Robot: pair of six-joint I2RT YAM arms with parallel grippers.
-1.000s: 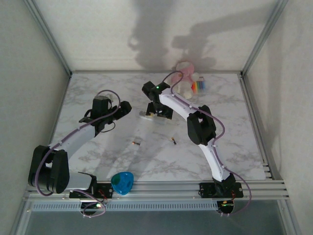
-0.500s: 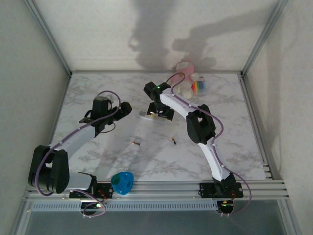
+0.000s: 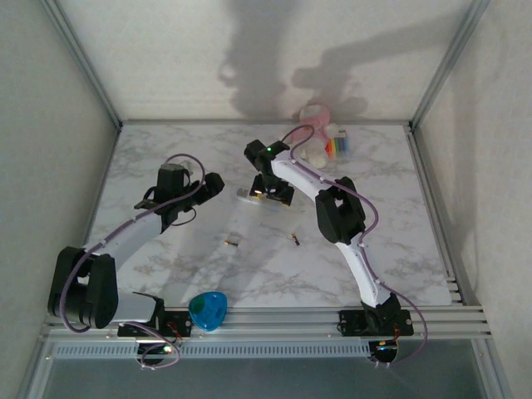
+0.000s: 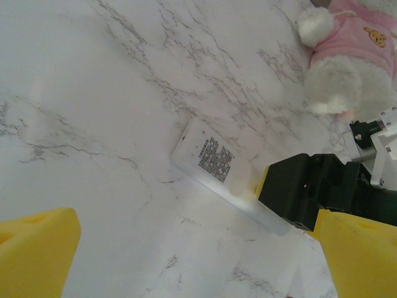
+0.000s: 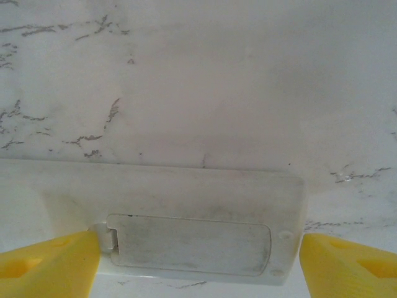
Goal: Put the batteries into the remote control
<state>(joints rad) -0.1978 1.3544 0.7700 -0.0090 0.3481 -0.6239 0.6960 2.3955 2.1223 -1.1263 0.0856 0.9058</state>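
Observation:
The remote control [image 5: 186,205] lies on the marble table with its back up and its battery cover [image 5: 189,243] closed. My right gripper [image 5: 198,264] hangs open right over that end. One yellow fingertip [image 5: 53,264] stands at the cover's latch end, the other [image 5: 353,264] just past the remote's end. In the top view the remote [image 3: 246,196] pokes out left of the right gripper [image 3: 270,193]. My left gripper [image 4: 198,267] stands open to the left of the remote [image 4: 214,160], apart from it. Two batteries lie nearer: both dark with copper-coloured ends.
A pink-and-white plush toy [image 3: 316,125] and a small rainbow-striped item [image 3: 338,147] sit at the back of the table. A blue object [image 3: 208,310] rests on the front rail by the left arm's base. Metal frame posts border the table.
The right gripper has shifted slightly over the remote. The left arm, the remote and the batteries have stayed in place.

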